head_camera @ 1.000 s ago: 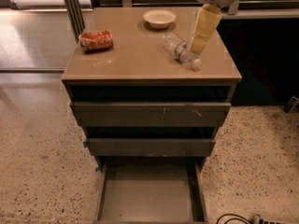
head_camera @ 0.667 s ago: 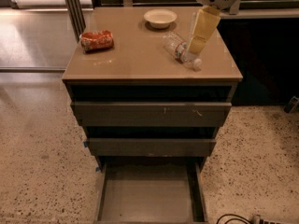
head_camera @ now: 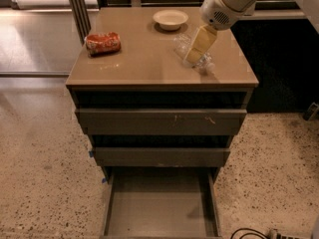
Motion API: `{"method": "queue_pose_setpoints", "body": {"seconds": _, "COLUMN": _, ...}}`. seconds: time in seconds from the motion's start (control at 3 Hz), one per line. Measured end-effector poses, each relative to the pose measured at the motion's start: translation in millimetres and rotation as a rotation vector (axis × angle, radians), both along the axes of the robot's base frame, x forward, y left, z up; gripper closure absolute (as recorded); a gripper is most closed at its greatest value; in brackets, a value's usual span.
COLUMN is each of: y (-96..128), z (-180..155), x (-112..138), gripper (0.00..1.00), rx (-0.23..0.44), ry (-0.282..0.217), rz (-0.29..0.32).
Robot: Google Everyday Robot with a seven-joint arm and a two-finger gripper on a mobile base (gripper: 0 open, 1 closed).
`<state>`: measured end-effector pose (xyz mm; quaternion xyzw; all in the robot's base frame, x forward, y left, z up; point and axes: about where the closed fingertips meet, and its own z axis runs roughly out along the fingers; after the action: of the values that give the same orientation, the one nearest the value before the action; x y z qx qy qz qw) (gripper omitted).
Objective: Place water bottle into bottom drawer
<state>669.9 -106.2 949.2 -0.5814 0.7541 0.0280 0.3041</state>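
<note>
Now that it tilted, gripper [head_camera: 193, 58] overlaps water bottle [head_camera: 181, 43].

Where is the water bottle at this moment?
In the camera view, the water bottle lies on the right side of the cabinet top, near the white bowl. The hand is directly over it.

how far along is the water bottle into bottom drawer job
Done: the bottom drawer is pulled open. In hand: the gripper is down at the water bottle lying on the cabinet top. Left: lift it and place it in the drawer.
</note>
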Motion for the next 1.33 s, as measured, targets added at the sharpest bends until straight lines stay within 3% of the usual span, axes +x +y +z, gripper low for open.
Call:
{"method": "queue_pose_setpoints", "body": {"seconds": 0.33, "y": 0, "z": -3, "x": 2, "gripper": 0.0, "rx": 0.002, "ry": 0.004, "rz": -0.005}}
{"method": "queue_pose_setpoints", "body": {"seconds": 0.67, "y": 6, "z": -34, "x": 46, "gripper": 0.0, "rx": 0.036, "ry": -0.002, "rz": -0.043}}
{"method": "queue_pose_setpoints", "body": {"seconds": 1.0, "y": 6, "z": -36, "x": 47, "gripper": 0.0, "rx": 0.031, "ry": 0.001, "rz": -0.044}}
{"method": "queue_pose_setpoints", "body": {"seconds": 1.33, "y": -4, "z": -71, "x": 56, "gripper": 0.0, "rx": 0.025, "ry": 0.059, "rz": -0.082}}
